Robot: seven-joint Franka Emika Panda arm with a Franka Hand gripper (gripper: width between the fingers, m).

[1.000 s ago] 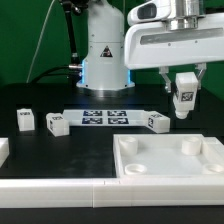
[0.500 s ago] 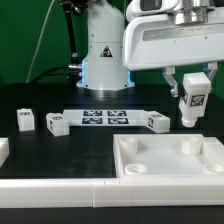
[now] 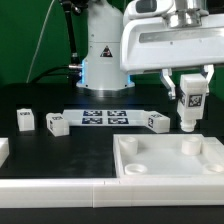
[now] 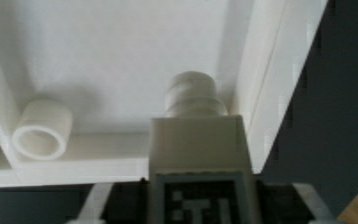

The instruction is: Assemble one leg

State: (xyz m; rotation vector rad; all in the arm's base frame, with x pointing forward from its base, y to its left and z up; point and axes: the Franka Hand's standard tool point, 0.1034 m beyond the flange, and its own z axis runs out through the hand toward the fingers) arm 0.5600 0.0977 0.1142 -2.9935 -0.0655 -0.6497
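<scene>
With the fingers (image 3: 171, 84) clamped on the leg (image 3: 190, 104), any tilt may make it miss the slab's (image 3: 150, 170) hole (image 3: 190, 146) at its 6 o'clock.

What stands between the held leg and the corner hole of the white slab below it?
Nothing visible does. The gripper holds the leg above the slab, near its corner hole, with only open air under the leg's tip.

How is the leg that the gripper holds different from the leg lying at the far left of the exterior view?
The held leg hangs in the air between the fingers, above the white slab; the left leg rests on the black table, untouched. The held leg stands upright, peg end down; the left leg looks squat. Both are small white blocks with a black-and-white tag.
</scene>
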